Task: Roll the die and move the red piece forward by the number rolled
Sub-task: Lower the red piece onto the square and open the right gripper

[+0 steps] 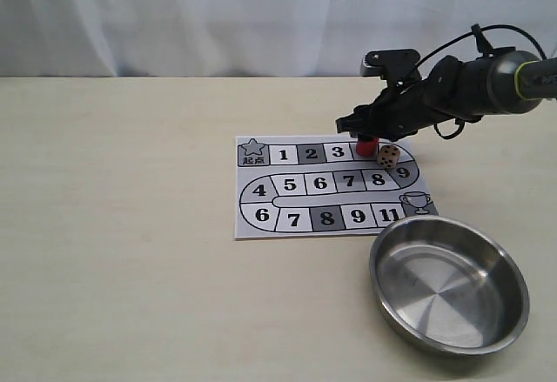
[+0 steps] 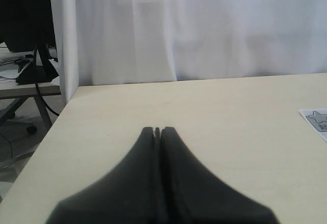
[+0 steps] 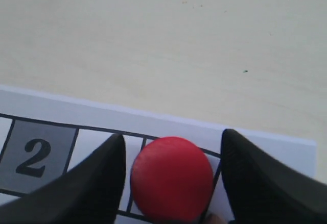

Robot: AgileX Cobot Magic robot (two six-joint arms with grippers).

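Nearest the exterior camera, a round steel bowl point(image 1: 449, 293) sits on the pale worktop point(image 1: 122, 225), its rim just beside the lower right corner of the paper game board point(image 1: 320, 184). The board lies flat, with numbered squares winding from a star square point(image 1: 252, 150) at its far left corner to a trophy square point(image 1: 419, 201) near the bowl.

On the far row, just past square 3, the red piece point(image 1: 366, 147) stands upright; the number under it is hidden. The die point(image 1: 389, 156) rests just beside it on the right, on the bend above square 9. Whether the two touch cannot be told.

The right pincer point(image 3: 172, 142) comes down over the red piece from the right-hand arm point(image 1: 470, 82). Its two fingers point(image 3: 97, 180) stand apart on either side of the piece, with a thin gap showing on each side in the right wrist view.

The left pincer point(image 2: 157, 130) does not appear in the exterior view. In its own wrist view the fingers are pressed together with nothing between them, over bare worktop, and only a corner of the board shows off to one side. Behind everything hangs a white curtain point(image 1: 174, 16).
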